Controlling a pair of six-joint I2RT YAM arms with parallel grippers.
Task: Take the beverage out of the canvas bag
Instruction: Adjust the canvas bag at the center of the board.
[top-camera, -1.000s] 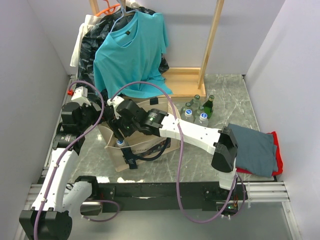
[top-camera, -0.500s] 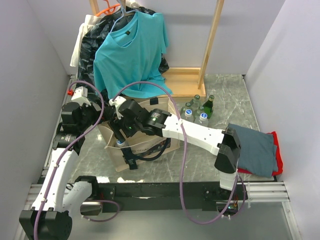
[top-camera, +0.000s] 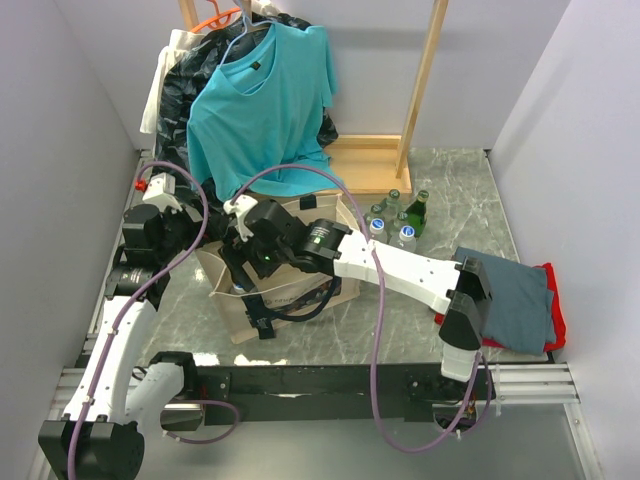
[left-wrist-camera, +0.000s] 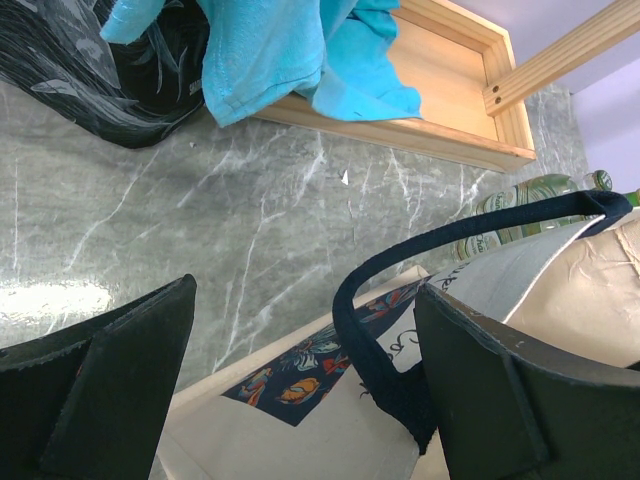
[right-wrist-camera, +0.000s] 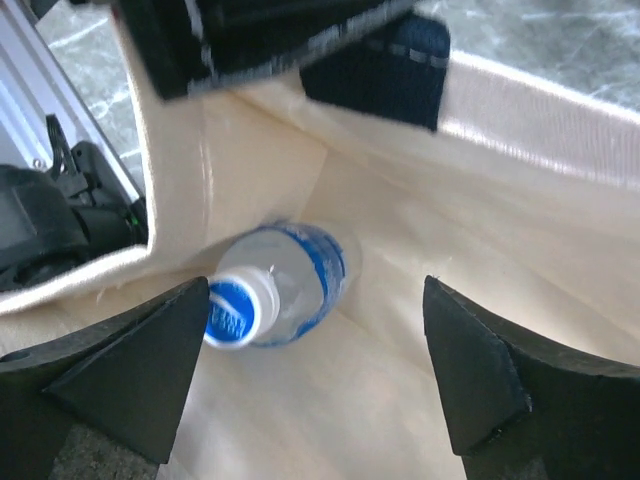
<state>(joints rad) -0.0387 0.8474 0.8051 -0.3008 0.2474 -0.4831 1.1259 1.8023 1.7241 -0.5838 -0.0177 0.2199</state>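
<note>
Right pincer (right-wrist-camera: 318, 292) hovering spread wide over water bottle (right-wrist-camera: 285, 290) lying inside canvas bag (right-wrist-camera: 420, 230), left pincer (left-wrist-camera: 305, 290) gaping beside black strap (left-wrist-camera: 390, 392).

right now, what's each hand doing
left hand: open, the bag strap passing through the gap, not gripped
right hand: open, empty, above the bottle in the canvas bag

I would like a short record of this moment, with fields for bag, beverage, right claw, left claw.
bag: canvas bag, upright, mouth open
beverage: clear bottle with blue-white cap, inside the bag, not gripped
right claw: open over the bottle, not touching it
left claw: open, black strap passing between its fingers
</note>
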